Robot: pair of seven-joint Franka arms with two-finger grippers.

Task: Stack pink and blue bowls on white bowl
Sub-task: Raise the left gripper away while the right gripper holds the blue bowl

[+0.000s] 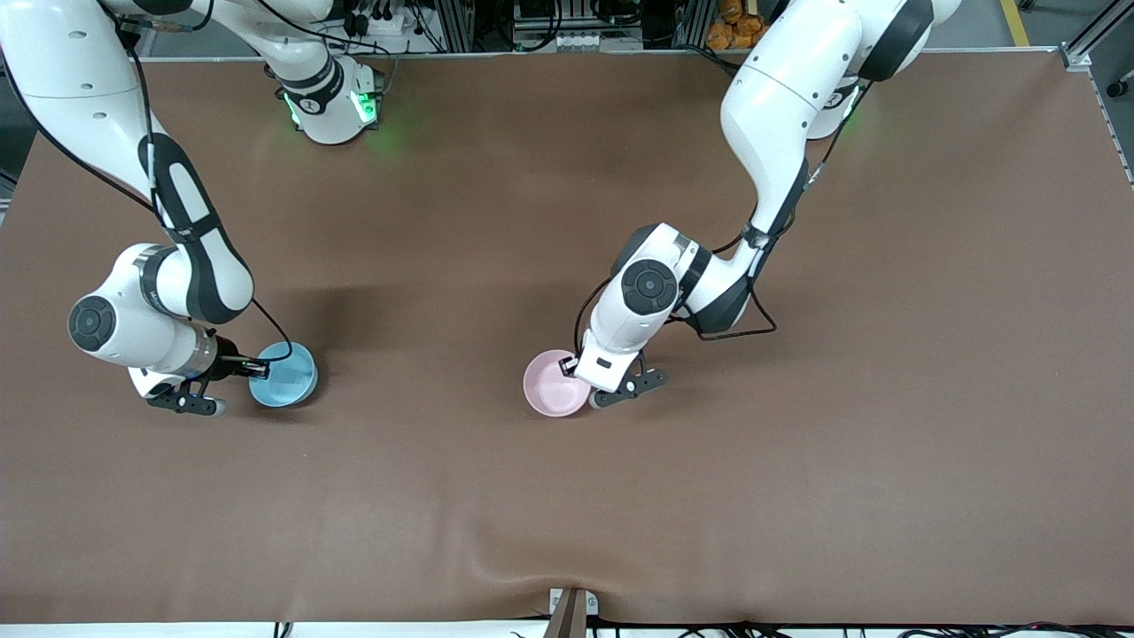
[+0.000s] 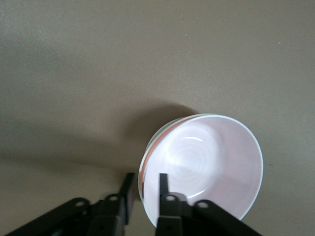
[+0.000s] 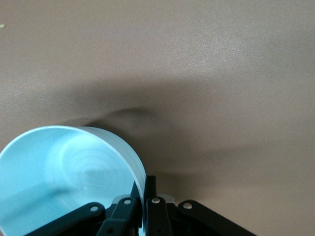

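Observation:
The pink bowl (image 1: 551,381) sits near the table's middle. In the left wrist view (image 2: 216,162) a second pale rim (image 2: 146,157) shows just under its rim; it looks like the white bowl with the pink one nested in it. No separate white bowl shows. My left gripper (image 1: 583,385) is open and straddles that rim (image 2: 145,186), one finger (image 2: 163,184) inside and the other apart outside. The blue bowl (image 1: 285,374) is toward the right arm's end. My right gripper (image 1: 252,377) is shut on its rim (image 3: 145,189); the bowl (image 3: 59,172) looks tilted.
The brown table cover (image 1: 797,461) stretches wide around both bowls. A small post with a bracket stands at the edge nearest the front camera (image 1: 567,580). Both arm bases stand at the table's edge farthest from that camera.

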